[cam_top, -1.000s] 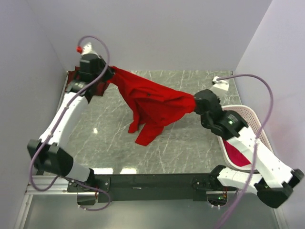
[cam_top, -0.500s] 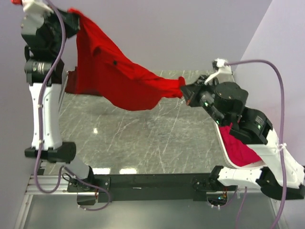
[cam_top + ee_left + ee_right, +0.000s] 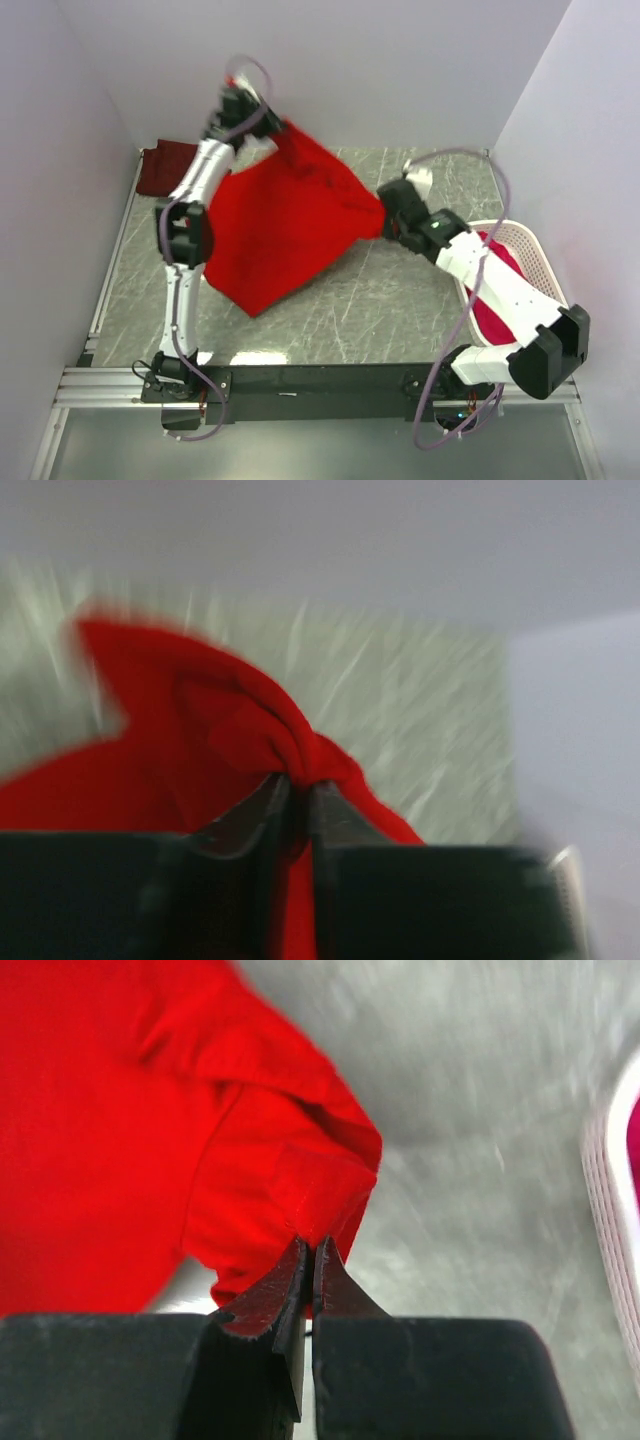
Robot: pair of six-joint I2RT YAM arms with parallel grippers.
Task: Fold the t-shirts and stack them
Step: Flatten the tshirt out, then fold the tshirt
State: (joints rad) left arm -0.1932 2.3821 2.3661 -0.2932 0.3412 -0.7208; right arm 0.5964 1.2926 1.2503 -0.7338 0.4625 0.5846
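A bright red t-shirt (image 3: 280,225) hangs stretched between both grippers, and its lower edge reaches the marble table. My left gripper (image 3: 272,138) is at the back near the wall, shut on a bunched corner of the red t-shirt (image 3: 200,750). My right gripper (image 3: 383,215) is at the right of the cloth, shut on the hem of the red t-shirt (image 3: 120,1110). A dark maroon t-shirt (image 3: 160,170) lies at the far left corner. A pinkish-red t-shirt (image 3: 495,318) lies in the basket.
The white perforated basket (image 3: 530,255) stands at the table's right edge, under my right arm; its rim (image 3: 610,1190) shows in the right wrist view. Walls close in at the back and on both sides. Bare marble table (image 3: 380,300) lies in front of the shirt.
My left arm swung down from high at the left to the back middle. The red t-shirt came down with it and now hangs wide over the table. The right gripper shifted slightly.
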